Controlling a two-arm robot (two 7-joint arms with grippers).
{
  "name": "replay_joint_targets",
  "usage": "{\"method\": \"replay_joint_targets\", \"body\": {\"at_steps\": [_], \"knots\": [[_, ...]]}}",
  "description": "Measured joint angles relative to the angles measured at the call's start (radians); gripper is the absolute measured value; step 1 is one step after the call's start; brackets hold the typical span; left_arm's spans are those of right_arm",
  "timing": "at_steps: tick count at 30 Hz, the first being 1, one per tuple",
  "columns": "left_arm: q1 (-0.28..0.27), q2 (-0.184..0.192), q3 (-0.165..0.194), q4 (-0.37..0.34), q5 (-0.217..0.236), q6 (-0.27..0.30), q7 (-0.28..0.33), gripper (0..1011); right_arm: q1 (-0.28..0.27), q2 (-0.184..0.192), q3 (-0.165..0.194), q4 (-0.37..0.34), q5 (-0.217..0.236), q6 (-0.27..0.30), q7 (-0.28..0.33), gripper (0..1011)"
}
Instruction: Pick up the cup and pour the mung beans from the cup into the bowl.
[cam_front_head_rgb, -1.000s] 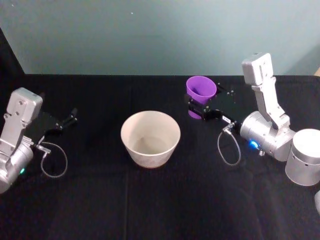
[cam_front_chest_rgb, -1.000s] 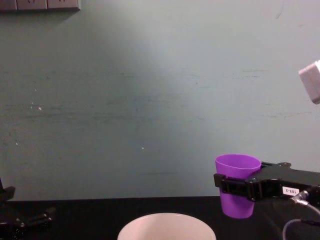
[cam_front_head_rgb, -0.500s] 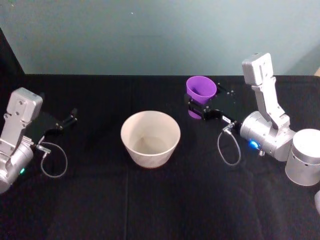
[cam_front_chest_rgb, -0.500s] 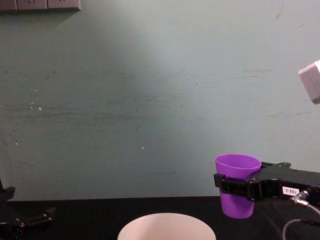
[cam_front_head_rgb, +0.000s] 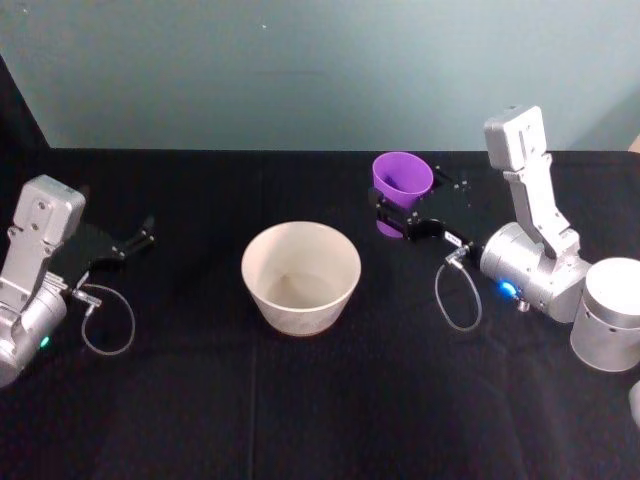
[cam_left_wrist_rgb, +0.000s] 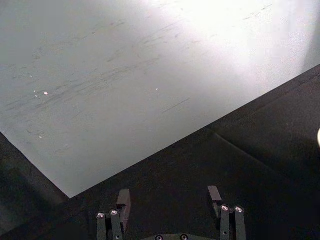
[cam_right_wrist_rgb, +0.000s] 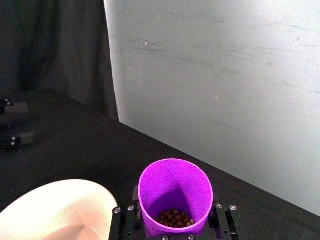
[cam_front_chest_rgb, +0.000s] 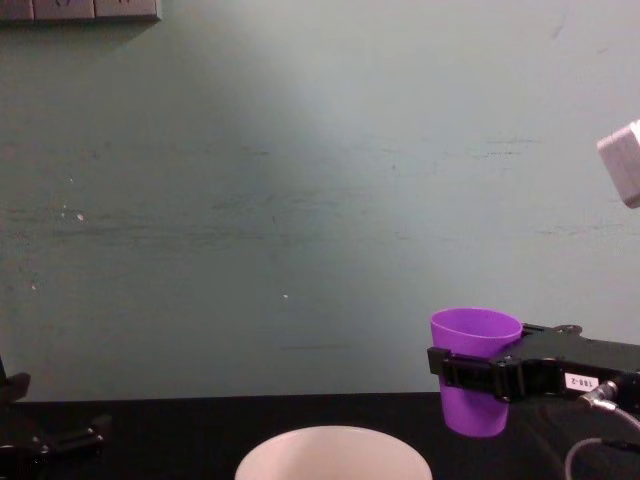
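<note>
Head view: cup (cam_front_head_rgb: 402, 183) upright, pinched across its lower wall by right gripper (cam_front_head_rgb: 398, 218), jaws closed on it. Near bowl (cam_front_head_rgb: 300, 305) but not over it, off to the right and a little farther back. Bowl mouth-up near the middle of the black table (cam_front_head_rgb: 300, 420). Left gripper (cam_front_head_rgb: 140, 238) parked at the table's left side, well apart from both.

Left wrist view: jaws spread wide, nothing between them, bare black cloth ahead. Best left out of the job.

Right wrist view: mung beans (cam_right_wrist_rgb: 174, 218) in a shallow layer at the cup's bottom, jaws flanking the purple wall on both sides, bowl's pale rim just beside. A small load by the look of it, likely to sit tight until a steep tilt and then go in a rush.

Chest view: cup level, base about as high as the bowl's rim, apparently clear of the table.

Advice for the pour:
- Carry leftward with the cup upright until its lip hangs over the bowl's middle, not merely past the rim.
- Raise slightly first if rim clearance looks doubtful.
- Roll the wrist slowly, lip toward the centre and low over the bowl, to cut down on bouncing beans.
- Hold the squeeze firm, since smooth tapered plastic is apt to slide once inverted.
</note>
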Motion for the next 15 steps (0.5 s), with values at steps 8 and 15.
{"method": "replay_joint_targets", "body": {"at_steps": [8,15], "knots": [[0.0,0.0,0.0,0.0,0.0,0.0,0.0,1000,0.0,0.0,0.0,0.0,0.0,0.0,0.0,723],[0.0,0.0,0.0,0.0,0.0,0.0,0.0,1000,0.0,0.0,0.0,0.0,0.0,0.0,0.0,723]]}}
